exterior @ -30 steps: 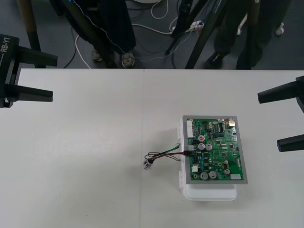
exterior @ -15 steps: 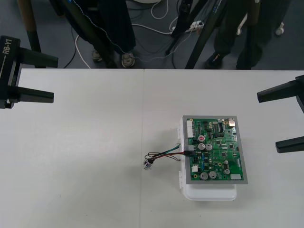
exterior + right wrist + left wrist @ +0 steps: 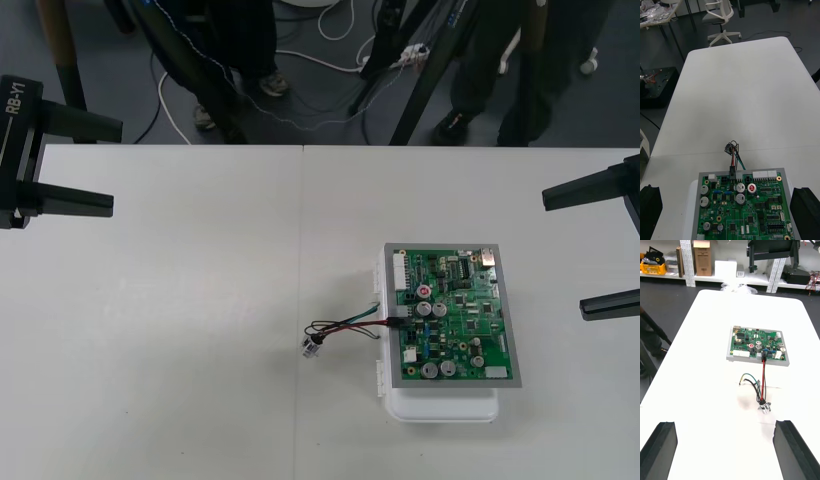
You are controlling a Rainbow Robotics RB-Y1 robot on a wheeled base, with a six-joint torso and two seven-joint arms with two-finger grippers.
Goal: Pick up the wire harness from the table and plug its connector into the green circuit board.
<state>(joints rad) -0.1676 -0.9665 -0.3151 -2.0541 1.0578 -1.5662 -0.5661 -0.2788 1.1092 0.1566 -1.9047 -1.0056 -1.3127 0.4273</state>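
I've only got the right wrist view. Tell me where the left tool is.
Observer: The left tool is parked at the left edge of the table, far from the board.
Operator: Give me its state.
Observer: Open. Its fingers stand far apart in the left wrist view.
Operator: Now place the loose end against it.
Observer: The socket lies on the table straight ahead of the left tool, between it and the board.

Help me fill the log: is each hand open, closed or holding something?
Left hand: open, holding nothing, at the table's left side.
Right hand: open, holding nothing, at the table's right side.
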